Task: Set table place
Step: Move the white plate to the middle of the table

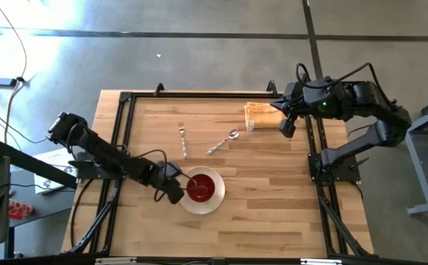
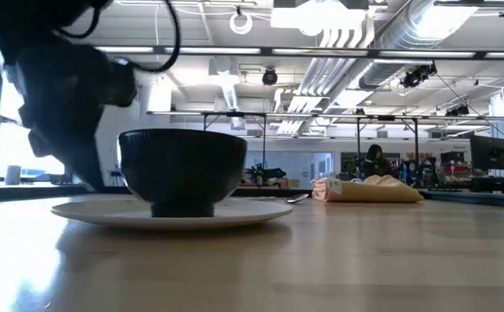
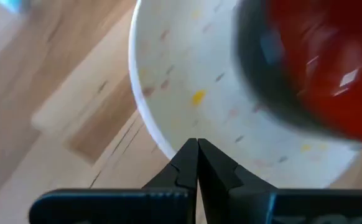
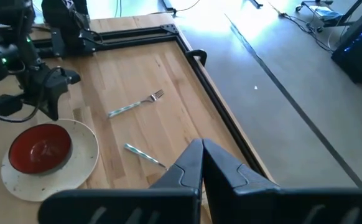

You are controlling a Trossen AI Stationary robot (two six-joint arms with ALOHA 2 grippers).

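Observation:
The cream speckled plate [image 1: 212, 204] lies flat near the table's [image 1: 273, 221] front left, and the red bowl [image 1: 201, 187] stands on it by its foot. My left gripper [image 1: 177, 193] is shut, slanting down, with its tips at the plate's left rim [image 3: 168, 146]. The fork [image 1: 183, 140] and the spoon [image 1: 223, 142] lie flat on the wood farther back. My right gripper [image 1: 287, 129] hangs shut, high above the table's far right, holding nothing. My left gripper comes slanting down from the table's left, its shut fingertips [image 3: 187, 155] over the plate's left rim [image 3: 153, 124]. Whether they touch the rim I cannot tell. The plate lies flat on the table with the bowl on it.
A folded yellow-orange cloth napkin lies at the far right, far below my right gripper. A black rail frame [image 1: 122, 147] edges the table. Bare wood lies to the right of the plate and along the front edge. A person [image 2: 375, 160] shows far behind the table.

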